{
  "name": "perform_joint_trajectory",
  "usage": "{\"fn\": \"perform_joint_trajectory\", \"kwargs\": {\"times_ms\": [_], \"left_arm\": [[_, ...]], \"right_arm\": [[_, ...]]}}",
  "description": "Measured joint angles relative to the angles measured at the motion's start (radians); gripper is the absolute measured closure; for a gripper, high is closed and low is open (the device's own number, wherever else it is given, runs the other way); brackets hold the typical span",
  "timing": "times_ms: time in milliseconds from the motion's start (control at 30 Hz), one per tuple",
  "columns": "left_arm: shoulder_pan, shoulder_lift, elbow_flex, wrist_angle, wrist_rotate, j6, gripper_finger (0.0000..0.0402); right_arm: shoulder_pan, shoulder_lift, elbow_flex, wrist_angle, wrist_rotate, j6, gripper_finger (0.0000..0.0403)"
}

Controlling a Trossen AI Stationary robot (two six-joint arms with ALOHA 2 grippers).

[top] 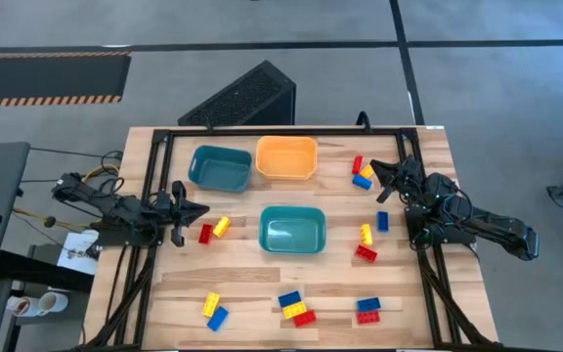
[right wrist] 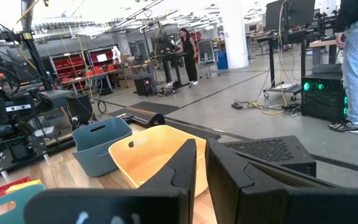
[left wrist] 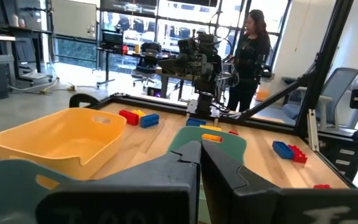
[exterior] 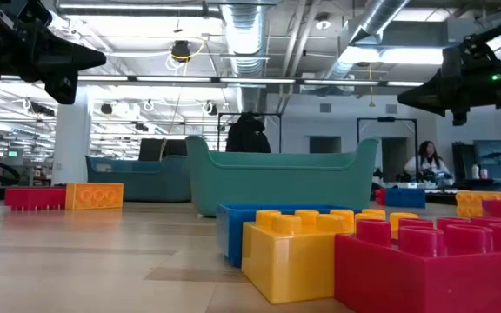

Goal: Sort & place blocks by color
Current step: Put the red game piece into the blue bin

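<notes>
Left gripper (top: pixel 201 210), left of centre, fingers pressed together, empty. Right gripper (top: pixel 377 181), upper right, fingers nearly together, empty. Blocks (top: pixel 297 307) scattered around 3 trays (top: pixel 292 231).

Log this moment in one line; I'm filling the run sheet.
left gripper: shut, empty, left edge | right gripper: near-shut, empty | blocks: scattered | trays: empty

Overhead, table-level, two wrist views — orange tray (top: pixel 286 157) shared by all but table-level.

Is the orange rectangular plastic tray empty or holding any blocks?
Empty. The high view shows only bare floor inside the orange rectangular plastic tray; no bricks lie in it.
</notes>
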Motion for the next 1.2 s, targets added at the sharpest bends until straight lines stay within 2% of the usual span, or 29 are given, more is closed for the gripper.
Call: {"fn": "perform_joint_trajectory", "kwargs": {"times_ms": [433, 733, 933, 1200], "left_arm": [[0.000, 0.000, 0.005, 0.034, -0.043, -0.008, 0.0399], [0.000, 0.001, 0.063, -0.002, -0.080, -0.046, 0.0350], [0.000, 0.054, 0.163, -0.134, -0.087, -0.100, 0.0309], [0.000, 0.270, 0.379, -0.469, -0.136, -0.305, 0.0280]], "right_arm": [[0.000, 0.000, 0.000, 0.000, 0.000, 0.000, 0.0342], [0.000, 0.000, 0.000, 0.000, 0.000, 0.000, 0.0342], [0.000, 0.000, 0.000, 0.000, 0.000, 0.000, 0.0342], [0.000, 0.000, 0.000, 0.000, 0.000, 0.000, 0.0342]]}}
